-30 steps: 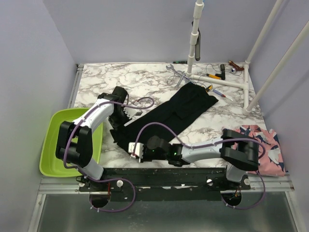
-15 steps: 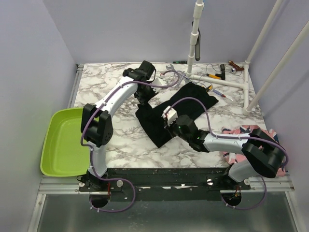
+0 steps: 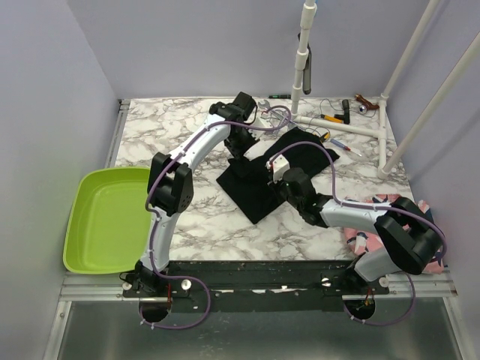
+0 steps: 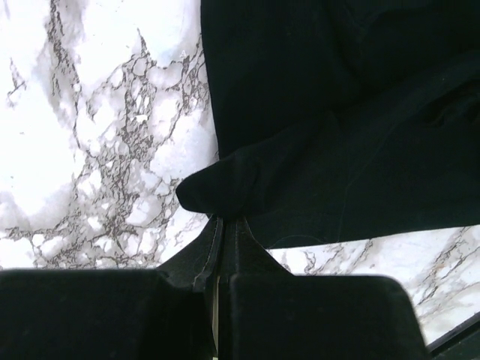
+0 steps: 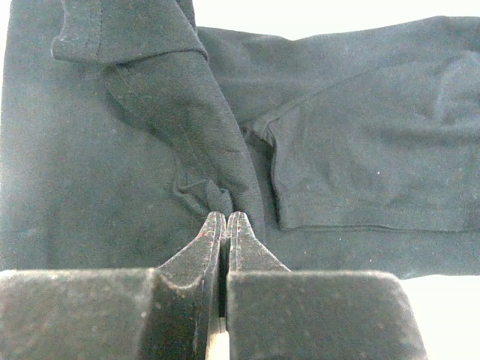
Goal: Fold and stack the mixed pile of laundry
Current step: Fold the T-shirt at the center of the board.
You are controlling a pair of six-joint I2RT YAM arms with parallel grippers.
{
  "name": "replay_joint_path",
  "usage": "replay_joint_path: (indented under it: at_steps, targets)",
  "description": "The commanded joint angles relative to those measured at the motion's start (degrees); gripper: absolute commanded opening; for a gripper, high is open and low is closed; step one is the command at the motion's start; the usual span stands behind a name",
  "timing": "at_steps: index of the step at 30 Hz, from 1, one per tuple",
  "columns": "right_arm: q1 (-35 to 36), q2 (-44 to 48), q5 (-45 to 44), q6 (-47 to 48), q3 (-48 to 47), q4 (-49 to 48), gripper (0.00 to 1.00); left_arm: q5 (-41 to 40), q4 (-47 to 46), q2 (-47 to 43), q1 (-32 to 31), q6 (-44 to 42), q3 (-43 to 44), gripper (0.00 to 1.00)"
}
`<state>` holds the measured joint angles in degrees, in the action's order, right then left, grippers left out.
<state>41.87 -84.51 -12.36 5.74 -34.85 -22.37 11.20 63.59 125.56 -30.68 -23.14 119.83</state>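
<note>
The large black garment (image 3: 251, 193) of the laundry pile lies doubled over in the middle of the marble table. My left gripper (image 3: 240, 150) sits at its far left edge. In the left wrist view the gripper (image 4: 223, 219) is shut on a bunched fold of the black cloth (image 4: 337, 112). My right gripper (image 3: 274, 166) rests on top of the garment's middle. Its wrist view shows it (image 5: 226, 214) shut on a puckered ridge of the fabric (image 5: 360, 150). The pink printed garment (image 3: 358, 241) lies at the near right, partly under the right arm.
A lime green basin (image 3: 105, 225) hangs off the table's left edge. Along the far side lie a wrench (image 3: 271, 111), screwdrivers (image 3: 334, 117) and a white pipe frame (image 3: 341, 127) with an upright pole (image 3: 301, 67).
Both grippers carried the black garment's near end away from the front edge toward the back, folding it over itself. The garment is now shorter and lies farther back.
</note>
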Motion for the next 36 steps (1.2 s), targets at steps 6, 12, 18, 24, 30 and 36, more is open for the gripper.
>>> replay_joint_path:
  at_steps: [6, 12, 18, 24, 30, 36]
  targets:
    - [-1.1, -0.9, -6.4, -0.8, -1.5, 4.7, 0.01, -0.2, -0.2, 3.6, -1.7, 0.5, 2.4, 0.0]
    - [-3.3, -3.8, -11.5, -2.9, -5.4, 12.2, 0.19, 0.8, -3.2, 4.0, -1.9, 1.5, 3.0, 0.23]
    - [-9.4, 0.9, -12.2, -7.7, -6.4, 16.9, 0.48, 2.6, -7.9, 2.2, -1.9, 2.9, 5.2, 0.48]
    - [-11.2, 4.4, -1.4, -1.4, -9.5, 18.1, 0.48, 1.0, -9.9, -0.4, 0.3, 3.6, 10.0, 0.68]
    - [-0.7, 7.3, 19.6, 11.6, -4.3, 8.9, 0.27, 4.0, -9.7, -6.1, 5.6, 3.9, 6.6, 0.69]
    - [1.5, -6.8, 18.9, 10.4, -13.9, 11.9, 0.19, 5.9, -11.9, -13.3, 10.5, 4.3, -6.6, 0.7]
